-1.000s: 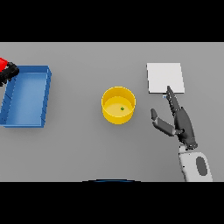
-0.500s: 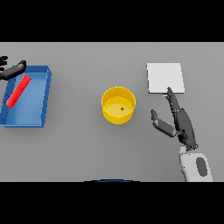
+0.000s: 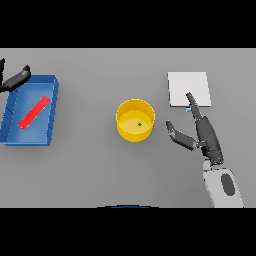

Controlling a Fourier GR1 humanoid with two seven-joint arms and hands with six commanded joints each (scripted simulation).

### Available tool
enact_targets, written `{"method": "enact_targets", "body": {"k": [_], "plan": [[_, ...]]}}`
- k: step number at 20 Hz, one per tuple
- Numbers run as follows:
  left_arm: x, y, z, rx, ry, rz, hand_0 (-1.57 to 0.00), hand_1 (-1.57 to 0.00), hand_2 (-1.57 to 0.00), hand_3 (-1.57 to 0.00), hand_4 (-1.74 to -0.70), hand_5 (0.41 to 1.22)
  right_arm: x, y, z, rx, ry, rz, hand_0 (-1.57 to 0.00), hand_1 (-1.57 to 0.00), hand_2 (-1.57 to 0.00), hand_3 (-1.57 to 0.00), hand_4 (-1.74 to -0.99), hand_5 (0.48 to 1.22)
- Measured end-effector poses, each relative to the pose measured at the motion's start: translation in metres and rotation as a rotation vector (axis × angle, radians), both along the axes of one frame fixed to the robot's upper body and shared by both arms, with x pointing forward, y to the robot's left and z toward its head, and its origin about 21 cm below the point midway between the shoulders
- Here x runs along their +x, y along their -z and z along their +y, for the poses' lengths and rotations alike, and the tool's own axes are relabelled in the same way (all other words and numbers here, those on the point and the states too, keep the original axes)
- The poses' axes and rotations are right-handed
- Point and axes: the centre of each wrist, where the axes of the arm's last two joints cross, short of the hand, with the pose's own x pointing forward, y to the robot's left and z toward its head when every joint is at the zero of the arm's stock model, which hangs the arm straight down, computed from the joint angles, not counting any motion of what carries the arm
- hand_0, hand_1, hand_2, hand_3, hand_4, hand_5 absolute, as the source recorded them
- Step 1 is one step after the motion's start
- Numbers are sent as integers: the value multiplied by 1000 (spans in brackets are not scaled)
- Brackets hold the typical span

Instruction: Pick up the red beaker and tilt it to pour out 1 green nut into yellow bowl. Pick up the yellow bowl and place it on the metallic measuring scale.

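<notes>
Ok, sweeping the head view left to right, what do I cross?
Left hand → blue tray holding the red beaker → yellow bowl with the green nut → right hand, its fingertip at the scale.

The dark right hand [image 3: 204,133] is held low over the table at the end of the white and grey right arm [image 3: 223,186], fingers extended straight forward and thumb spread out to the left. The dark left hand [image 3: 15,80] is seen at the left edge, fingers extended.
</notes>
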Motion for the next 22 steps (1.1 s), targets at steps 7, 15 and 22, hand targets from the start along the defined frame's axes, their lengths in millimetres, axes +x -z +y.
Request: {"method": "enact_targets", "body": {"k": [7, 15, 22], "plan": [[-4, -1, -3, -21, 20, -30, -4, -3, -3, -1, -740, 709, 34, -33, 12, -312, -358, -73, -3, 1, 1, 1, -1255, 648], [-6, 2, -5, -38, 33, -43, 0, 0, 0, 1, -755, 716, 61, -52, 47, -731, -629, -122, 0, 1, 1, 1, -1231, 625], [-9, 3, 3, -77, 41, -66, 1, 1, 1, 1, -783, 722, 72, -56, 69, -900, -779, -102, 1, 1, 1, 1, -1217, 651]]}}
